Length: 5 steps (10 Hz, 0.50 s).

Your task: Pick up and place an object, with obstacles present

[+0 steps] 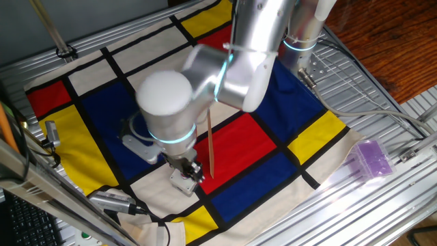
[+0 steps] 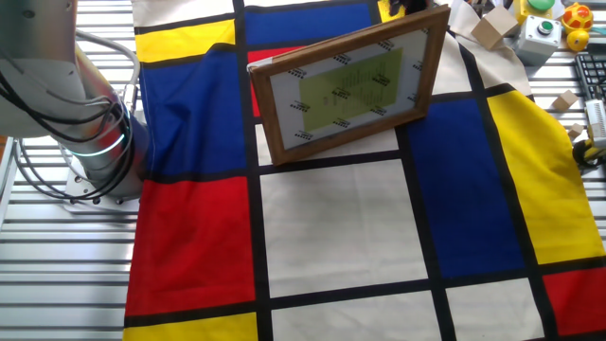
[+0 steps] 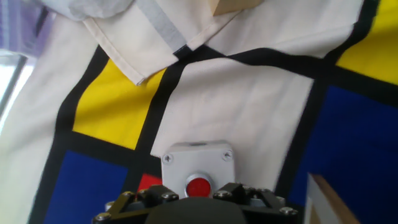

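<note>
The object, a small grey box with a red button (image 3: 198, 168), lies on a white cell of the checked cloth. In the hand view it sits directly under my gripper (image 3: 199, 198), whose dark finger parts (image 3: 158, 194) overlap its near edge. In one fixed view my gripper (image 1: 188, 169) is low, right at the box (image 1: 179, 182). The jaws are not closed on it. The obstacle, a wood-framed board (image 2: 346, 85), stands on edge. In one fixed view it shows as a thin wooden strip (image 1: 210, 147) just right of my gripper.
A translucent purple block (image 1: 372, 158) lies off the cloth on the metal table at the right. A wooden edge (image 3: 324, 199) shows close to the box in the hand view. Loose blocks and another button box (image 2: 540, 26) sit at the far corner. Cables run by the arm base (image 2: 90, 152).
</note>
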Each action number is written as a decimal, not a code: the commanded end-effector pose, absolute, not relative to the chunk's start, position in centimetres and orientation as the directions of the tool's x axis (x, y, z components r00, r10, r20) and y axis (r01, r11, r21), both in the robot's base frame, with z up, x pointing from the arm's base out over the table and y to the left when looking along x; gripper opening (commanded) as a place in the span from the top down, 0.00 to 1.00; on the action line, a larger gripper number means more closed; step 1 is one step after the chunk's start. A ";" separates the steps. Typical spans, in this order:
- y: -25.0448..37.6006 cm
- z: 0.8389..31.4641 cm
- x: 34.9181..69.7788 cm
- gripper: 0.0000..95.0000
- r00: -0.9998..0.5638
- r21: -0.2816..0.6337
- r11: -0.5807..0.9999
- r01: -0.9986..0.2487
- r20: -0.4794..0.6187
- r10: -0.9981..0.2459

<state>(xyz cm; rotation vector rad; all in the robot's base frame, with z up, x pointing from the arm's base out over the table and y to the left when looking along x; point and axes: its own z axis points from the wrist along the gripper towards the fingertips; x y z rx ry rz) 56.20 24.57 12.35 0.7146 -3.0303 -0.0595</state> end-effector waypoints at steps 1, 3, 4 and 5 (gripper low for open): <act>24.4 14.5 56.3 0.60 -0.905 0.044 0.906 -0.421 0.041 -0.423; 24.7 17.3 55.7 1.00 -0.923 0.044 0.925 -0.377 0.060 -0.379; 24.9 18.9 55.3 1.00 -0.923 0.043 0.926 -0.376 0.070 -0.378; 24.5 20.3 55.0 1.00 -0.921 0.038 0.925 -0.379 0.077 -0.381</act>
